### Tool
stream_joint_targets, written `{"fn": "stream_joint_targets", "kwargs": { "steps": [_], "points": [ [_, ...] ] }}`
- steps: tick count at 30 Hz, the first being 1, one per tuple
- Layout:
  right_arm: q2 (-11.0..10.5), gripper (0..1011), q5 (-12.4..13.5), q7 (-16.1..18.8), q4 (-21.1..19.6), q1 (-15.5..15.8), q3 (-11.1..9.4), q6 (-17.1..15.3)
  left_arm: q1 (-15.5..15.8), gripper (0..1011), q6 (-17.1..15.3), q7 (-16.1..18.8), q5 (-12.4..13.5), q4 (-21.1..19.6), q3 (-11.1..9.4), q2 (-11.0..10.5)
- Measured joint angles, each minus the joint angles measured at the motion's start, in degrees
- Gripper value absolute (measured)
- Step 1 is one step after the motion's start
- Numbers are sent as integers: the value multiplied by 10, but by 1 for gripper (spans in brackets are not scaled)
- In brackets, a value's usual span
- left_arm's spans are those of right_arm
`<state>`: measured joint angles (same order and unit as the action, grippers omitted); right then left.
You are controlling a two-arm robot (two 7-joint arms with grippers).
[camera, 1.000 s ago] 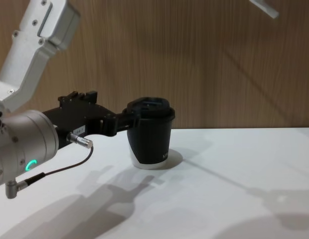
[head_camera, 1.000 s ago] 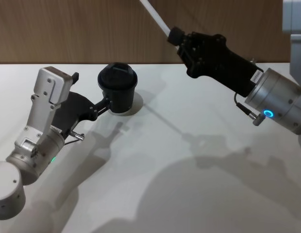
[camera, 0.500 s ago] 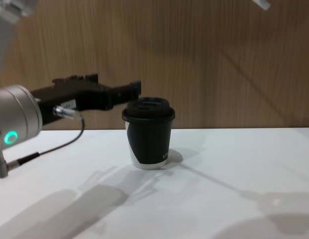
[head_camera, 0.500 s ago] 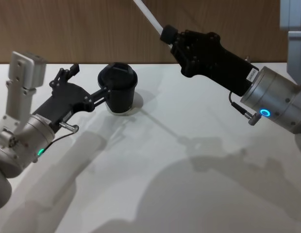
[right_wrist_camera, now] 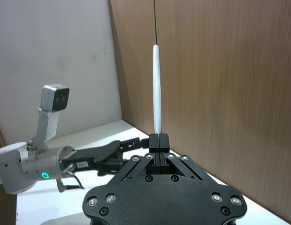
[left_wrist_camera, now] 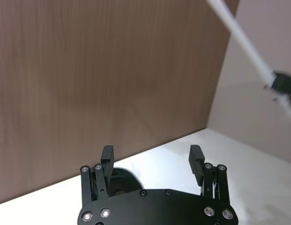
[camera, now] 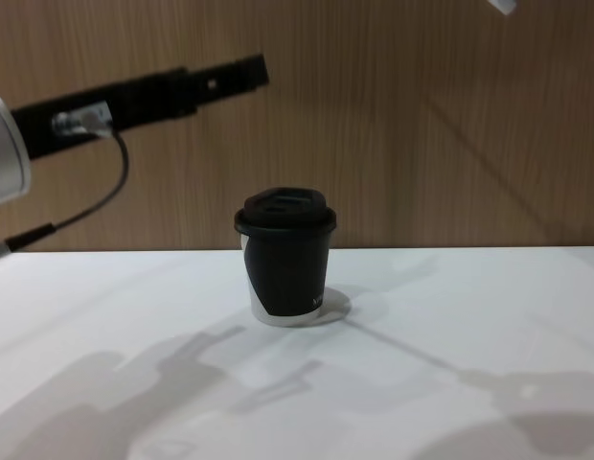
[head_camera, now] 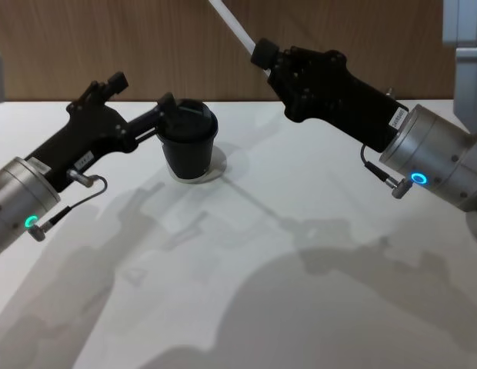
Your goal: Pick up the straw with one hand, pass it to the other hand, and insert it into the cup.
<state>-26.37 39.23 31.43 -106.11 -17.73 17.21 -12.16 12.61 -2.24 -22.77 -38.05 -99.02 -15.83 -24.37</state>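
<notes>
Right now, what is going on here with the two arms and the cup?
The right tool is shut on the white straw, holding it up in the air. The left tool is open and empty, raised higher than the black cup, which stands on the table with its lid on. The straw is not yet in the cup.

The left hand point(left_wrist_camera: 152, 158) reaches forward and slightly upward with its fingers spread wide apart, while the right hand point(head_camera: 265, 55), raised and angled up toward the left, is pinched closed around the straw point(head_camera: 232, 24).
</notes>
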Motion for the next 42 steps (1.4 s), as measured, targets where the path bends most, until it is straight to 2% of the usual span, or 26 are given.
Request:
{"fn": "stream_joint_targets", "kwargs": {
  "steps": [2,5,6,10,12,13,15,21,22,30,42],
  "points": [
    [0,1,0,0,0,0,0,0,1,1002,-1,-13,-12,0,4,-1],
    [0,1,1,0,0,0,0,0,7,1002,-5,-50,-51,0,12,-3],
    [0,1,1,0,0,0,0,0,7,1001,-5,-50,-51,0,12,-3],
    [0,1,1,0,-1,0,1,-1,14,1002,-10,-88,-91,5,19,-4],
    [0,1,1,0,-1,-1,1,-1,19,1002,-13,-109,-111,8,21,-3],
    [0,1,1,0,-1,-1,1,-1,19,1002,-13,-109,-111,8,21,-3],
    [0,1,1,0,-1,-1,1,-1,27,1002,-19,-135,-137,14,23,-2],
    [0,1,1,0,-1,-1,1,-1,44,1002,-32,-181,-184,28,23,4],
    [0,1,1,0,-1,-1,1,-1,44,1002,-32,-181,-184,28,23,4],
    [0,1,1,0,-1,-1,1,-1,69,1001,-63,-228,-248,54,12,20],
    [0,1,1,0,-1,-1,1,-1,100,1001,-97,-256,-304,90,-5,45]
  ]
}}
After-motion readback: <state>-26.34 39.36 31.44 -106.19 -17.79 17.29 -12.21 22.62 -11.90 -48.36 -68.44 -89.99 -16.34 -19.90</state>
